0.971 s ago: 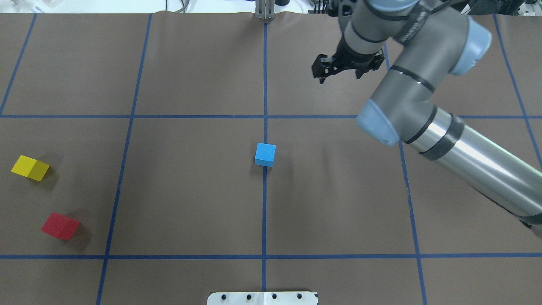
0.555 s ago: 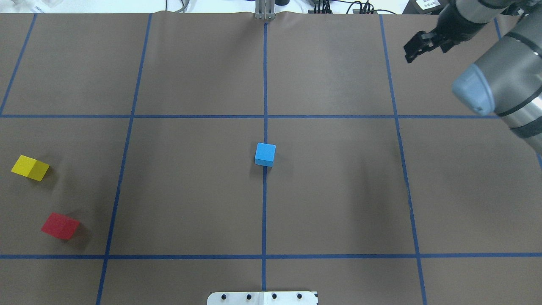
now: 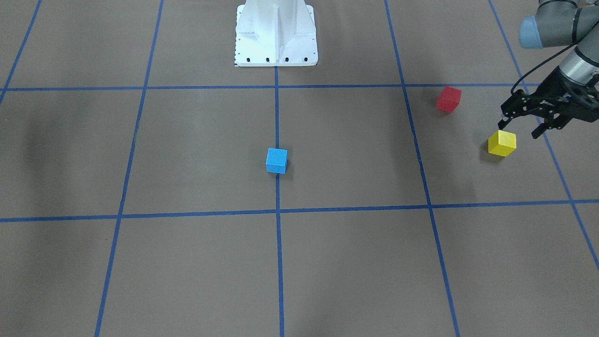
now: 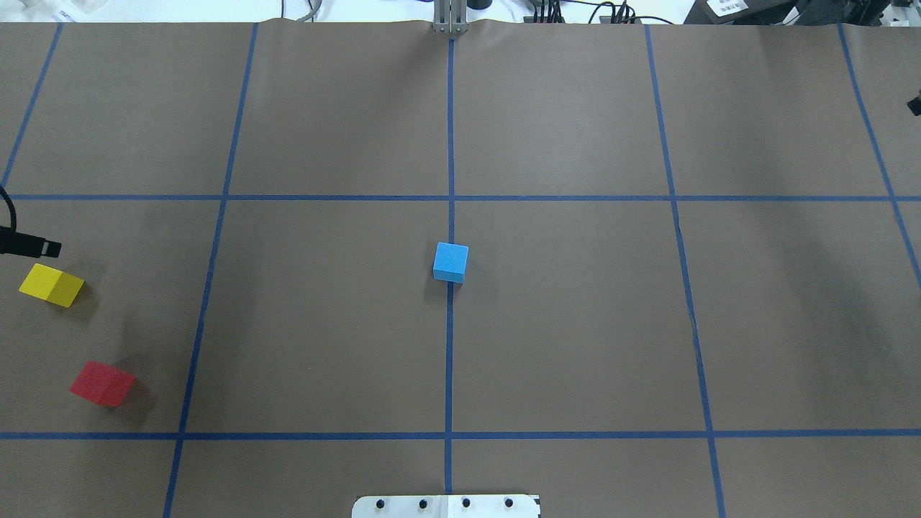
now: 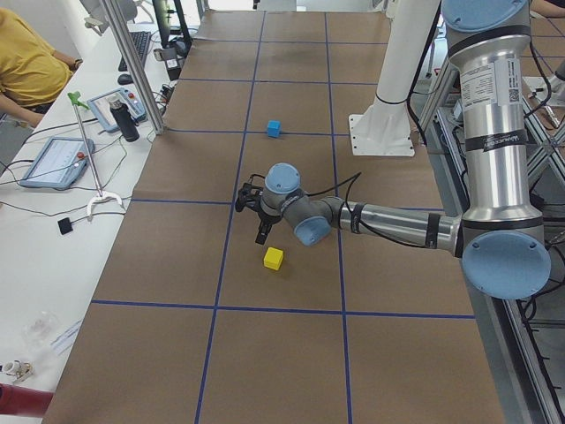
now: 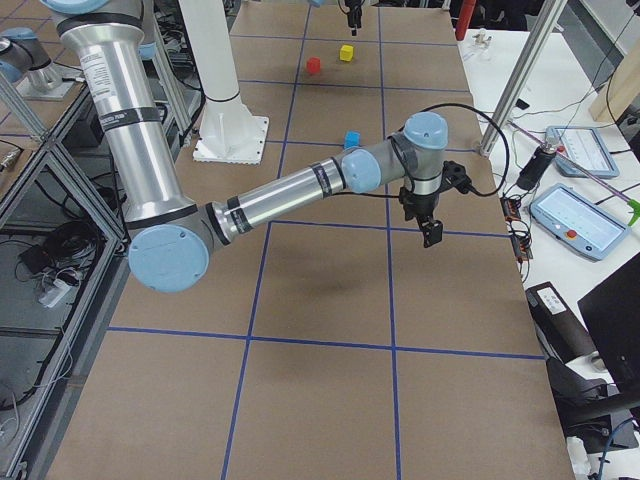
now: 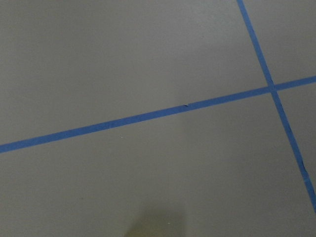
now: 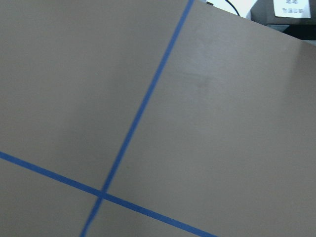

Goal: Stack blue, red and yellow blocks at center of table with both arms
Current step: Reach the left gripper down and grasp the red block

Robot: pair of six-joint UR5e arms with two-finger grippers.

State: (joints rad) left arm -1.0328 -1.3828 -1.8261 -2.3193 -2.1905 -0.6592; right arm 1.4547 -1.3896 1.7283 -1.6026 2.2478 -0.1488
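Note:
The blue block (image 4: 451, 261) sits at the table's center on the middle tape line, also in the front view (image 3: 276, 160). The yellow block (image 3: 502, 142) and the red block (image 3: 449, 98) lie on my left side, and both show in the overhead view: yellow (image 4: 51, 285), red (image 4: 103, 383). My left gripper (image 3: 518, 129) is open, hovering just above and beside the yellow block without touching it. One of its fingers (image 4: 34, 247) shows at the overhead view's left edge. My right gripper (image 6: 428, 228) hangs over the table's right part, far from the blocks; it is open.
The robot's white base (image 3: 276, 32) stands at the table's near edge. Blue tape lines (image 4: 450, 144) divide the brown table cover into squares. Tablets and cables (image 6: 570, 215) lie past the table's far edge.
My right arm has swung right and almost left the overhead view. A finger of my left gripper has come in at the left edge near the yellow block. The blocks have not moved.

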